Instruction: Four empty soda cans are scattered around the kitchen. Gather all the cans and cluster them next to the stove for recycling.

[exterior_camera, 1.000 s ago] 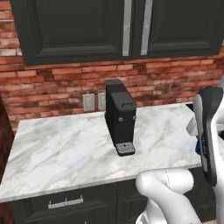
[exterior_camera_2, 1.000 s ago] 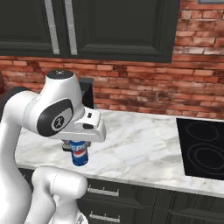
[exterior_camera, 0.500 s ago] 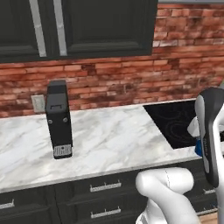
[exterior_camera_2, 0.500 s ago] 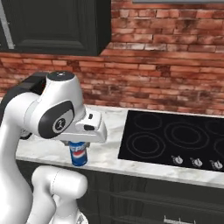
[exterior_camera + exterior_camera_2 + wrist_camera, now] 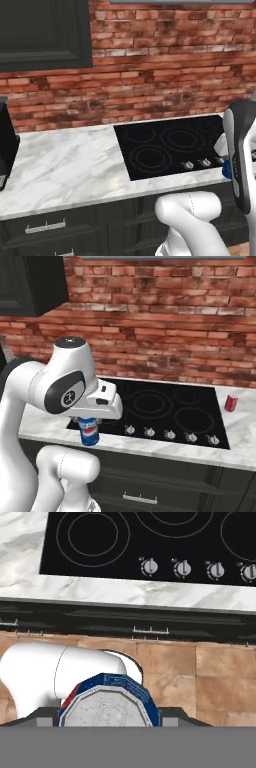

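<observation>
My gripper (image 5: 91, 423) is shut on a blue soda can (image 5: 90, 432) with a white-red logo, held upright in front of the counter edge at the stove's front left corner. In the hand view the can's silver top (image 5: 107, 708) sits between the dark fingertips (image 5: 172, 713), above the tile floor. From the left base view, a sliver of the blue can (image 5: 226, 169) peeks out behind the forearm. The black stove (image 5: 165, 408) (image 5: 172, 145) (image 5: 150, 542) lies flat in the marble counter with silver knobs along its front. A red soda can (image 5: 231, 402) stands on the counter just right of the stove.
White marble counter (image 5: 65, 165) stretches left of the stove to a black coffee machine (image 5: 6, 142) at the picture's edge. Black upper cabinets (image 5: 45, 35) (image 5: 30, 281) hang on the brick wall. Dark drawers (image 5: 140, 624) run under the counter, with terracotta floor (image 5: 210, 672) below.
The whole scene has slid left as the base drove right: the coffee machine moved to the left edge and the stove came fully into view. The blue can stays in the gripper.
</observation>
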